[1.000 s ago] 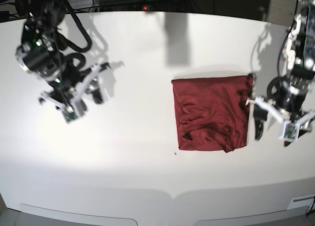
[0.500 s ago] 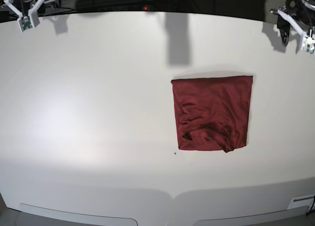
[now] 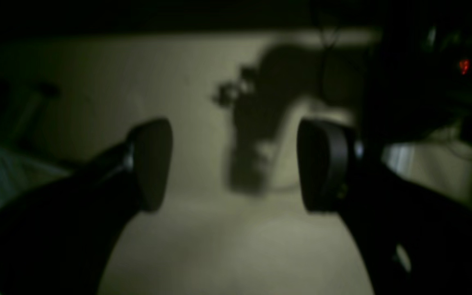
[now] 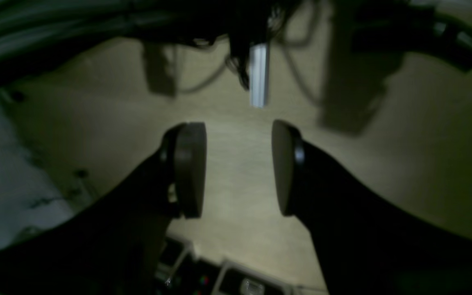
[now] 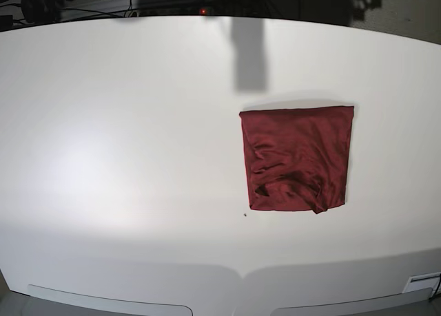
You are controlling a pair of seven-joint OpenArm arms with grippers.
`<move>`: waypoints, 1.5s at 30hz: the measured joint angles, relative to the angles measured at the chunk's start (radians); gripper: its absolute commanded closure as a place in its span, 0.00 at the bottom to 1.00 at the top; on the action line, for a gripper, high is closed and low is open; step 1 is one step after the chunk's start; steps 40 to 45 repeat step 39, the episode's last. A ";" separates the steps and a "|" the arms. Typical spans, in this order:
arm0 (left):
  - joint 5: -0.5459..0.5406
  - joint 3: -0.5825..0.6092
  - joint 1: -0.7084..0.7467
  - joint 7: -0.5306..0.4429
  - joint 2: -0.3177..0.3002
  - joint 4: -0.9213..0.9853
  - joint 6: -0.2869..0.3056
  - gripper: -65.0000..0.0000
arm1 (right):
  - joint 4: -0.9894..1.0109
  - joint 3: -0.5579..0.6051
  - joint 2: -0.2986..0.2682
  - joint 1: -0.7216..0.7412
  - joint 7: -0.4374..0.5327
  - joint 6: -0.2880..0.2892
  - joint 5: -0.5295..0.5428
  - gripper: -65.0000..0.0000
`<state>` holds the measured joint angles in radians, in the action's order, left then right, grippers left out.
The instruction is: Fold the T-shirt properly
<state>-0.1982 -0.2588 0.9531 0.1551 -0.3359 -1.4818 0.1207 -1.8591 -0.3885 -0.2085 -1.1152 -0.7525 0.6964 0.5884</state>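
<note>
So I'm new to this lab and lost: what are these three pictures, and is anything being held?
It is a two-armed robot. The overhead picture looks down on a white table where a dark red T-shirt lies folded into a rough rectangle, wrinkled near its lower edge; neither arm reaches over the table. The two dark, blurry pictures come from cameras on the wrists. One shows the left gripper, its black fingers wide apart; the other shows the right gripper, also open, less wide. Nothing sits between either pair, so nothing is held.

The folded T-shirt (image 5: pixel 296 158) is the only obstacle on the bench (image 5: pixel 124 158); bare bench lies open all around the T-shirt.
</note>
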 measured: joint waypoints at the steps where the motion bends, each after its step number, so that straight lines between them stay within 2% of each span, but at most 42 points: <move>1: 0.010 0.011 -0.062 -0.043 0.003 0.131 0.045 0.30 | 0.105 0.058 -0.021 0.053 0.087 0.001 -0.027 0.59; 2: 0.015 0.025 -0.128 -0.100 0.003 0.271 0.084 0.30 | 0.223 0.113 -0.041 0.121 0.151 0.001 -0.045 0.59; 4: 0.043 0.054 -0.262 -0.164 0.004 0.538 0.117 0.30 | 0.477 0.214 -0.072 0.282 0.221 0.001 -0.086 0.59; 6: 0.061 0.084 -0.386 -0.200 0.006 0.786 0.116 0.30 | 0.740 0.293 -0.089 0.437 0.295 -0.002 -0.140 0.59; 7: 0.065 0.101 -0.443 -0.239 0.006 0.903 0.116 0.30 | 0.875 0.325 -0.093 0.514 0.311 -0.049 -0.150 0.59; 9: 0.055 0.129 -0.539 -0.375 0.009 1.120 0.116 0.30 | 1.146 0.381 -0.087 0.651 0.314 -0.071 -0.205 0.59; 11: 0.059 0.162 -0.615 -0.387 0.009 1.281 0.116 0.30 | 1.360 0.418 -0.090 0.750 0.352 -0.065 -0.205 0.59; 13: 0.060 0.190 -0.652 -0.388 0.018 1.358 0.116 0.30 | 1.476 0.432 -0.097 0.826 0.385 -0.061 -0.235 0.59; 15: 0.063 0.211 -0.657 -0.384 0.026 1.358 0.116 0.30 | 1.505 0.431 -0.101 0.860 0.423 -0.064 -0.274 0.59; 17: 0.063 0.222 -0.656 -0.379 0.037 1.341 0.116 0.30 | 1.502 0.431 -0.110 0.884 0.420 -0.064 -0.272 0.59; 19: 0.094 0.222 -0.657 -0.349 0.046 1.315 0.116 0.30 | 1.500 0.431 -0.121 0.904 0.363 -0.064 -0.253 0.59; 22: 0.153 0.222 -0.657 -0.354 0.051 1.284 0.116 0.30 | 1.499 0.431 -0.130 0.927 0.353 -0.064 -0.246 0.59; 26: 0.154 0.222 -0.654 -0.317 0.050 1.232 0.116 0.30 | 1.500 0.436 -0.135 0.925 0.330 -0.060 -0.243 0.59; 32: 0.154 0.222 -0.659 -0.315 0.056 1.167 0.116 0.30 | 1.500 0.561 -0.145 0.924 0.337 -0.059 -0.212 0.59; 36: 0.154 0.222 -0.652 -0.322 0.081 1.168 0.116 0.30 | 1.500 0.632 -0.146 0.924 0.355 -0.060 -0.188 0.59; 38: 0.154 0.222 -0.651 -0.328 0.093 1.168 0.116 0.30 | 1.500 0.649 -0.142 0.924 0.331 -0.060 -0.159 0.59; 45: 0.154 0.222 -0.652 -0.329 0.098 1.168 0.116 0.30 | 1.500 0.653 -0.137 0.924 0.326 -0.060 -0.157 0.59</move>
